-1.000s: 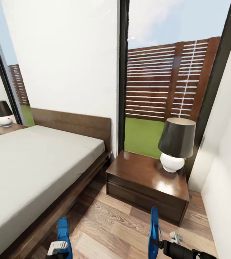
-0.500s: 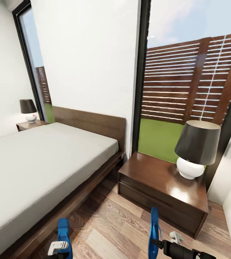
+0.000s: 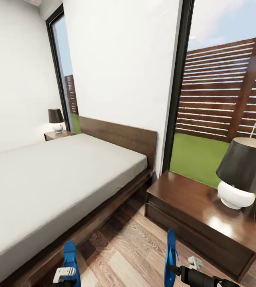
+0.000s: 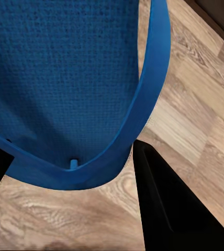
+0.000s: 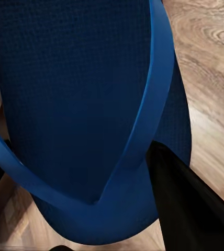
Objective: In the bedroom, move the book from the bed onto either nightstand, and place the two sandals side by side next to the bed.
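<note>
My left gripper (image 3: 64, 275) is shut on one bright blue sandal (image 3: 70, 256), held above the wood floor beside the bed (image 3: 44, 179). In the left wrist view its strap (image 4: 146, 99) runs between the black fingers (image 4: 169, 209). My right gripper (image 3: 177, 271) is shut on the other sandal (image 3: 170, 253), held on edge in front of the near nightstand (image 3: 191, 207). The right wrist view has that sandal's sole (image 5: 65, 89) close up. A second nightstand (image 3: 56, 134) stands beyond the bed. The book is out of view; the mattress part I see is bare.
A black-shaded white lamp (image 3: 243, 175) stands on the near nightstand, and a small lamp (image 3: 56, 119) stands on the far one. A strip of plank floor (image 3: 128, 247) runs between bed and nightstand. Tall dark-framed windows (image 3: 223, 99) flank the white wall.
The camera has swung left: bed, nightstand and lamps have slid right in the picture, and more of the far nightstand side shows. Both grippers hold their sandals as before.
</note>
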Controlling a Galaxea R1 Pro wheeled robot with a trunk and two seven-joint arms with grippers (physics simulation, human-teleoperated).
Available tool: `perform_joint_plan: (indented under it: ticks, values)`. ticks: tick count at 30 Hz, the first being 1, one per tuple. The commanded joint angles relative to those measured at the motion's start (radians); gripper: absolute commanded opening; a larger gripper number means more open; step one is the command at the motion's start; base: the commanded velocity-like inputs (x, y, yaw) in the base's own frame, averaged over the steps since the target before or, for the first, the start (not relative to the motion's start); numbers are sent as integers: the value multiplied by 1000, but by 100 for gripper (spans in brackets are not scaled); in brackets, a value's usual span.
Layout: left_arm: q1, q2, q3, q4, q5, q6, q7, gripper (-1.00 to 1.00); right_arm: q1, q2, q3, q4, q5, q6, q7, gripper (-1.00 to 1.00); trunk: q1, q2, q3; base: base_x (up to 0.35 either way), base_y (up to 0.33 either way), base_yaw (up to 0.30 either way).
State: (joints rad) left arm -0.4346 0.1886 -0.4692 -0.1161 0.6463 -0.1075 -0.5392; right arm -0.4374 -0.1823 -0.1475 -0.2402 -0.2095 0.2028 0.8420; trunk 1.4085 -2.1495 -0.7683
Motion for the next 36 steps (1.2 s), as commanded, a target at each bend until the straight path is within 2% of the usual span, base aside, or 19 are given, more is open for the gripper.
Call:
perform_joint_plan:
  ticks: [1, 14, 20, 36]
  values:
    - [-1, 0, -8, 1, 5, -6, 0, -100, 0, 0, -3, -1, -8, 10, 3, -100, 0, 0, -1, 0, 0, 293]
    - [-1, 0, -8, 1, 4, -6, 0, -100, -1, 0, -2, -1, -8, 10, 4, -100, 0, 0, -1, 0, -28, 293]
    - [-1, -15, -8, 1, 4, -6, 1, -100, 0, 0, -2, -1, -8, 10, 5, -100, 0, 0, -1, 0, -147, 293]
    - [-1, -17, -8, 2, 4, -6, 1, -100, 0, 0, -2, -1, -8, 10, 5, -100, 0, 0, -1, 0, -5, 293]
